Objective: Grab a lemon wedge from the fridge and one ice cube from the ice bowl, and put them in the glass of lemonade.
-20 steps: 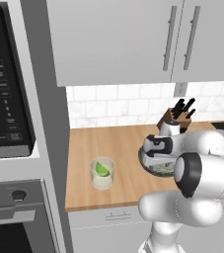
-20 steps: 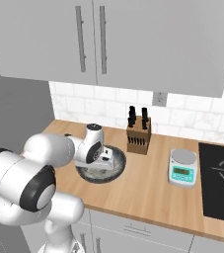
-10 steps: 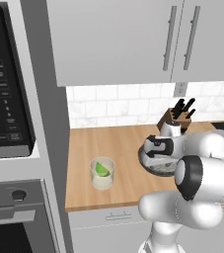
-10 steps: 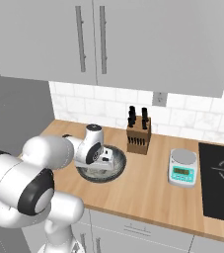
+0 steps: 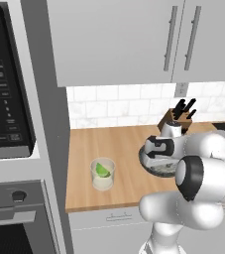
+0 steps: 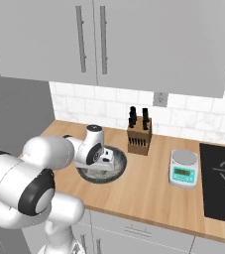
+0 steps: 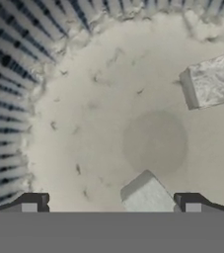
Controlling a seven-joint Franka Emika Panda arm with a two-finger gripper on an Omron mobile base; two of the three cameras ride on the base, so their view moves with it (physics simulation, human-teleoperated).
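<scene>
Reaching into the ice bowl for a cube.
The gripper is hovering with jaws spread around the nearer ice cube; closing comes next, then carrying to the glass of lemonade, lemon wedge inside.

knife block, white kitchen scale

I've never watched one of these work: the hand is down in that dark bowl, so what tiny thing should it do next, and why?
Probably ease down a little and close on the nearer ice cube. The gripper is open inside the ice bowl, that cube lies between its fingertips toward the right one, and the lemon wedge already sits in the glass of lemonade.
</scene>
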